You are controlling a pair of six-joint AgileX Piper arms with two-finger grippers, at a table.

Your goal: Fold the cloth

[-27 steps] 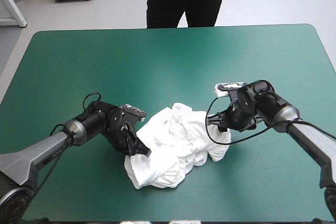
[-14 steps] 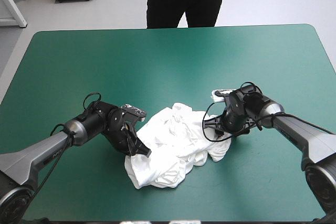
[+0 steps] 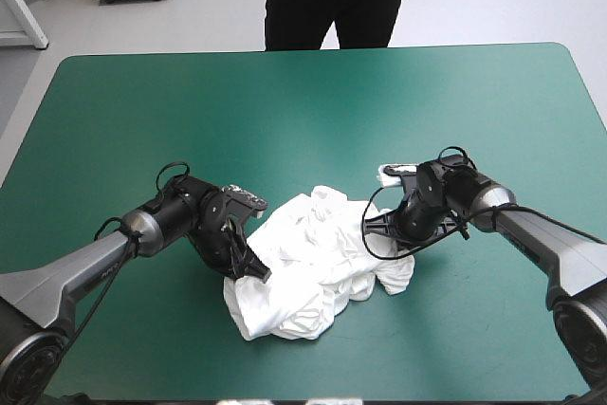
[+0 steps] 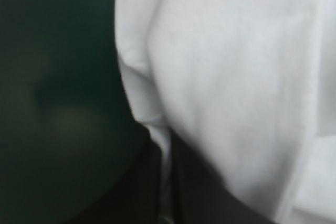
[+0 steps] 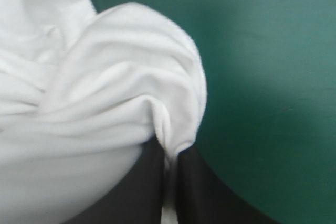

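In the high view, one white T-shirt [image 3: 318, 267] lies as a crumpled heap on the teal-green cover [image 3: 285, 101]. Its sleeves and collar cannot be told apart among the creases. Two grippers meet it, the left gripper [image 3: 254, 272] at one side of the heap and the right gripper [image 3: 377, 227] at the opposite side. The fingertips of each are partly hidden by cloth, so the jaws are hard to read here. In the blurred left wrist view, the left gripper's two black fingers [image 4: 197, 198] are pressed nearly together, pinching one thin fold of the T-shirt. The cloth runs on ahead of them and is cut off. In the right wrist view, the right gripper's two black fingers [image 5: 199, 192] likewise pinch one ridge of fabric. The heap bulges ahead of the jaws, with bare teal-green cover beside it.
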